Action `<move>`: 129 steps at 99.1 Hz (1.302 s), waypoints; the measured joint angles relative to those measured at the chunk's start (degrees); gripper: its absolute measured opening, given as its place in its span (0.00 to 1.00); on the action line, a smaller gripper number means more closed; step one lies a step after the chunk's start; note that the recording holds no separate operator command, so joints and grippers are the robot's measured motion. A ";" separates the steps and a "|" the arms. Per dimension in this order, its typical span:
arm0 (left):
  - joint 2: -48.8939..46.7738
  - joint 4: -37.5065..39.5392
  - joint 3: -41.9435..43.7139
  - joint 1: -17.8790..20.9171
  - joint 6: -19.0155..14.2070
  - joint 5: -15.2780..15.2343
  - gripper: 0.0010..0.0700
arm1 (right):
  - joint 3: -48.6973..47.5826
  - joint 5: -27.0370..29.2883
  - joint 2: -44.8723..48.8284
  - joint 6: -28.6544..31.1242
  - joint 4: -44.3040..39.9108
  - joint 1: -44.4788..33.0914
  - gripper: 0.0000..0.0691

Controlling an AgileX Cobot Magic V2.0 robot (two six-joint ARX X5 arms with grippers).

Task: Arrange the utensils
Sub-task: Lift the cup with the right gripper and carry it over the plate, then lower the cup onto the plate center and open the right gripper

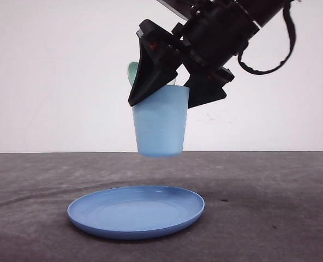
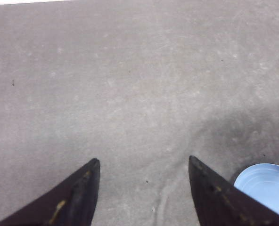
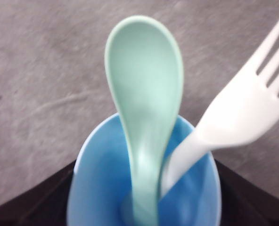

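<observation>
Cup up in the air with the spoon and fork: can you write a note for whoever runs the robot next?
Right gripper: shut on the blue cup, held in the air above the blue plate.
Left gripper: open, empty, over the bare table.
Green spoon and white fork: standing in the cup, handles down.
Done: both utensils are in the cup.
Left: probably set the cup down.

My right gripper (image 1: 175,82) holds the cup (image 1: 160,123) in the air above the plate (image 1: 136,212), which lies on the tabletop (image 1: 281,207) near its front edge. The spoon (image 3: 146,103) and the fork (image 3: 238,113) stand in the cup, handles down, fork beside spoon. My left gripper (image 2: 144,181) hangs over bare tabletop, the plate beside it.
</observation>
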 joint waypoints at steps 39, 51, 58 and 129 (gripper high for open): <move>0.00 0.00 0.00 0.00 0.00 0.02 0.50 | -7.67 2.78 0.00 0.42 8.41 5.97 0.66; 0.00 0.00 0.00 0.00 0.00 0.02 0.50 | -7.93 3.78 1.29 0.44 10.12 6.80 0.66; 0.00 0.00 0.00 0.00 0.00 0.02 0.50 | -7.93 4.02 2.69 0.42 11.06 6.93 0.66; 0.00 0.00 0.00 0.00 0.00 0.02 0.50 | -7.93 2.82 6.34 1.44 13.55 6.97 0.90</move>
